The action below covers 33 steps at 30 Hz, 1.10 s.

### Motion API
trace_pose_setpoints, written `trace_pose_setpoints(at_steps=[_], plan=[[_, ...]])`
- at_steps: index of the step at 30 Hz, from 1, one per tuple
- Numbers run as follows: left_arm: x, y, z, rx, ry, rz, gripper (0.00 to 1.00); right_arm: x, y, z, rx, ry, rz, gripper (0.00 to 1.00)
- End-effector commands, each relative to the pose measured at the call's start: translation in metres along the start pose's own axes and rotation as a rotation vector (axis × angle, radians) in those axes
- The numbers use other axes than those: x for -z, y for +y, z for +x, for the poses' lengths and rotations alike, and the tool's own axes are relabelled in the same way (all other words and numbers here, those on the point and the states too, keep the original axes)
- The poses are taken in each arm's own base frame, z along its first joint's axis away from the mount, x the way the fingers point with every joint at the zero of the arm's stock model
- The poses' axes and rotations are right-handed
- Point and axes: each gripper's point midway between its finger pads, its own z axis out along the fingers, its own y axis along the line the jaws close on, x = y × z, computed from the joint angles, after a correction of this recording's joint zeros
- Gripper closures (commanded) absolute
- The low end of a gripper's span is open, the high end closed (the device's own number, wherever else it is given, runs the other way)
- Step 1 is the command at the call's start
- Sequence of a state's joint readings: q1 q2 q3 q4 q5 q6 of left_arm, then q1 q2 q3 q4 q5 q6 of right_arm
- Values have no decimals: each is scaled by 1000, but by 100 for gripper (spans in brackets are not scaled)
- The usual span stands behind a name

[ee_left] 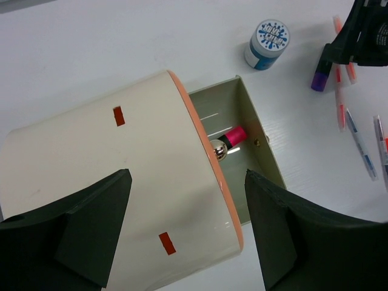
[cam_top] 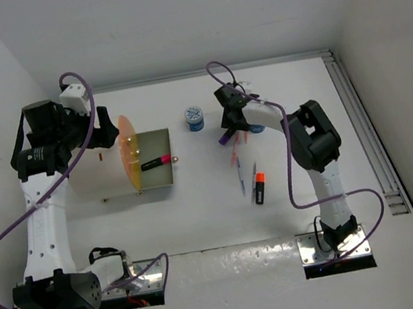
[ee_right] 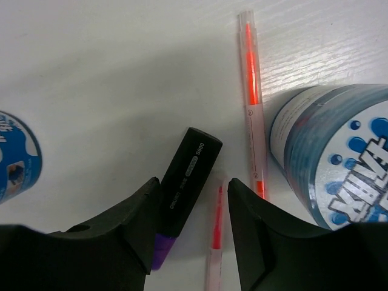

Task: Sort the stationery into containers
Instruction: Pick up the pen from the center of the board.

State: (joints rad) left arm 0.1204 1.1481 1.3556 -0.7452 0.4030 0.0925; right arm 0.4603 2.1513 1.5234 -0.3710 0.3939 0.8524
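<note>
A cream-white drum cabinet (cam_top: 92, 181) lies on the table with one orange-fronted drawer (cam_top: 155, 143) pulled out. A pink-ended highlighter (cam_top: 156, 162) lies inside it, behind the brass knob (ee_left: 218, 148). My left gripper (ee_left: 187, 176) hovers open over the drum (ee_left: 121, 182), one finger to each side. My right gripper (ee_right: 194, 185) is open and low over the table. A purple-ended highlighter (ee_right: 188, 176) lies between its fingers against the left one, with a thin pink pen (ee_right: 217, 224) beside it. Patterned jars (ee_right: 339, 157) (ee_right: 15, 157) flank it.
Nearer the arms lie several thin pens (cam_top: 239, 173) and an orange-ended highlighter (cam_top: 259, 188). Another pink pen (ee_right: 251, 91) lies beside the right jar. A metal rail (cam_top: 365, 128) runs along the table's right edge, and white walls close in the left, right and back.
</note>
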Motion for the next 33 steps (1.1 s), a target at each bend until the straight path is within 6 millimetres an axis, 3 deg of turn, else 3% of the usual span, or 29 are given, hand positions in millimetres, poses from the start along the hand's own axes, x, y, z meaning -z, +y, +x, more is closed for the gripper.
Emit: trace_pose_setpoints(at_steps=[1,8,14,24,33], plan=[[2,6,-5,-6,-29,-20,18,0,14,-15,-7,-46,-30,52],[1,10,2,-2,-4,-31,18,-8,23,-1,31,-31,-46,52],[3,14,6,-1,8,-42,18,-4,28,-2,42,-39,-51,52],[3,15,9,0,16,-40,18,-15,25,4,134,-58,-38,54],[-1,16,12,5,22,-31,18,-19,40,-14,213,-126,-80,50]])
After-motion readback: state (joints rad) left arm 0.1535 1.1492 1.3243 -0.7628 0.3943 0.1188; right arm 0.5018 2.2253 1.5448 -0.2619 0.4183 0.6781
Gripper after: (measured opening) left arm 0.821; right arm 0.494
